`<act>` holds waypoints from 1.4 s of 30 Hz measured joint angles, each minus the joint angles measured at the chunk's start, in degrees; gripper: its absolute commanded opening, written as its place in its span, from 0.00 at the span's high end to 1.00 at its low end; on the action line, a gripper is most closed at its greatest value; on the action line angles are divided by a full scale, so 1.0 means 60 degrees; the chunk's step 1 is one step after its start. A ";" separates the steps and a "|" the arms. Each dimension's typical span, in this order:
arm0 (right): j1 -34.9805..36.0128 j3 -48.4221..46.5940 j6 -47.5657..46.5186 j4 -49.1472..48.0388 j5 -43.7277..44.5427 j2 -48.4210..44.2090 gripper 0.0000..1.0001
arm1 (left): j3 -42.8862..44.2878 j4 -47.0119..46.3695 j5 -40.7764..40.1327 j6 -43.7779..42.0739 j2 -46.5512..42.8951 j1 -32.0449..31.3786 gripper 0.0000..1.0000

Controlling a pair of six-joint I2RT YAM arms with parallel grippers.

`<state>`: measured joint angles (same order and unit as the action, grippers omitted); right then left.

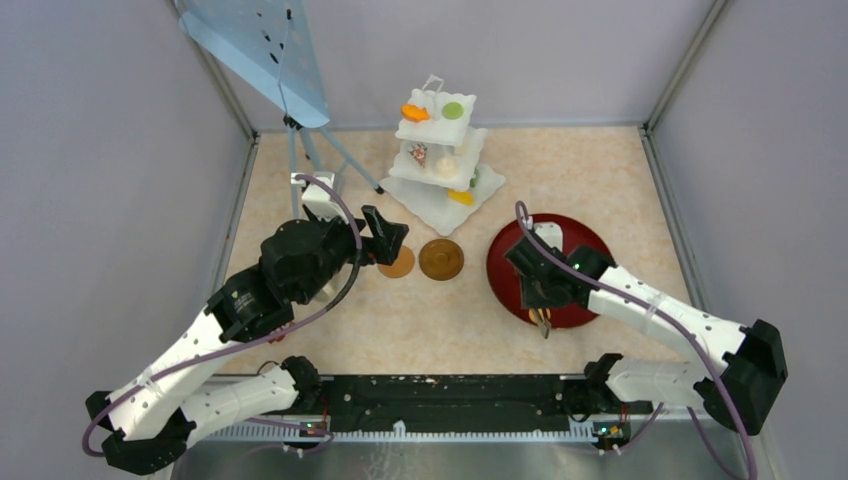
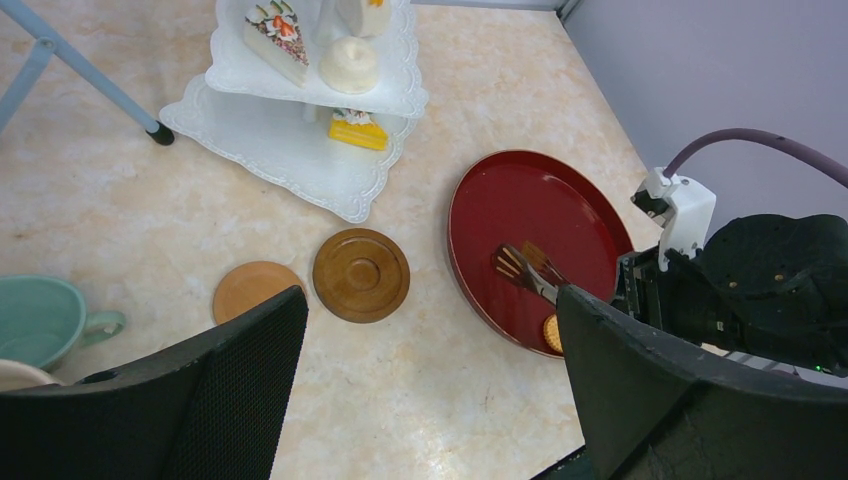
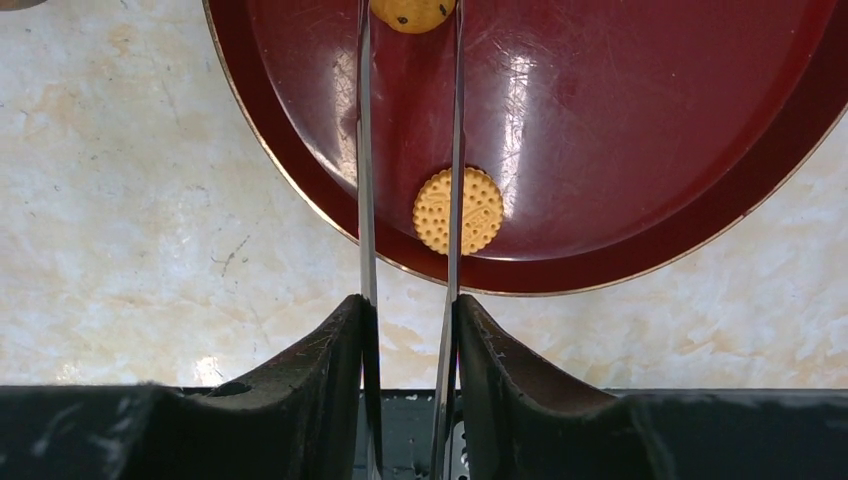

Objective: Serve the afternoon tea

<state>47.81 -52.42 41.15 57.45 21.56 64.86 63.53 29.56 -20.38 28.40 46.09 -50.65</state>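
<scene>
Metal tongs (image 3: 362, 150) are being gripped by the right gripper (image 3: 410, 312). Its fingers (image 3: 320, 350) are being pressed onto the two tong arms from outside, with the jaws narrowed to a small gap. The tongs are being pointed straight ahead of the gripper, over the dark-red tray (image 3: 640, 150). A dotted biscuit (image 3: 457, 210) is being left lying on the tray just ahead of the fingertips, under the right tong arm and near the closest rim. A chip cookie (image 3: 410, 12) is being shown farther ahead between the tong tips. It is cut by the frame edge, so whether it is pinched cannot be told.

The left gripper (image 2: 430, 300) is being held wide open, with nothing between the fingers. Just ahead of its left finger, an orange disc (image 2: 255, 290) and a brown disc (image 2: 361, 274) are being left side by side on the table (image 2: 450, 400). A teal cup (image 2: 40, 320) and a cream mug (image 2: 12, 375) are being shown left of that finger. Farther ahead, a white tiered stand (image 2: 290, 160) is being loaded with a yellow wedge (image 2: 358, 130). On its top tier, an orange fish (image 1: 414, 112) and a green round (image 1: 453, 110) are being carried.
</scene>
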 measured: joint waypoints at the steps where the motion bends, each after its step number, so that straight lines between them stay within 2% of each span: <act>1: 0.0000 0.0000 0.0000 0.0004 0.0025 -0.0044 0.72 | 0.0000 0.0000 0.0000 0.0000 -0.0004 0.0000 0.01; 10: 0.0000 -0.0299 -0.0328 0.0124 0.0430 -0.1373 0.75 | -0.0004 0.0000 0.0000 0.0000 -0.0033 0.0000 0.01; 16: -0.0011 -0.2124 -0.1341 0.0055 0.0736 -0.1344 0.75 | -0.0004 0.0000 -0.0076 -0.0004 -0.0029 0.0000 0.01; 20: -0.0015 -0.4065 -0.2342 -0.0554 0.0794 -0.0510 0.74 | -0.0004 0.0000 -0.0288 -0.0015 -0.0029 0.0000 0.01; 29: -0.0018 -0.7060 -0.4000 -0.2244 0.0277 0.2135 0.72 | 0.0000 0.0025 -0.0627 -0.0015 -0.0033 0.0000 0.01; 36: -0.0018 -0.8652 -0.4557 -0.2503 -0.0153 0.3898 0.70 | 0.0000 0.0135 -0.0903 -0.0015 -0.0157 0.0000 0.01; 42: -0.0018 -0.9380 -0.4688 -0.2397 -0.0168 0.4787 0.67 | 0.0004 0.0219 -0.1086 -0.0025 -0.0350 0.0000 0.01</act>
<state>47.70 -108.71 13.02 43.07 20.56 93.58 63.55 30.87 -26.89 28.25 43.99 -50.65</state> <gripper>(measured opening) 0.338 0.987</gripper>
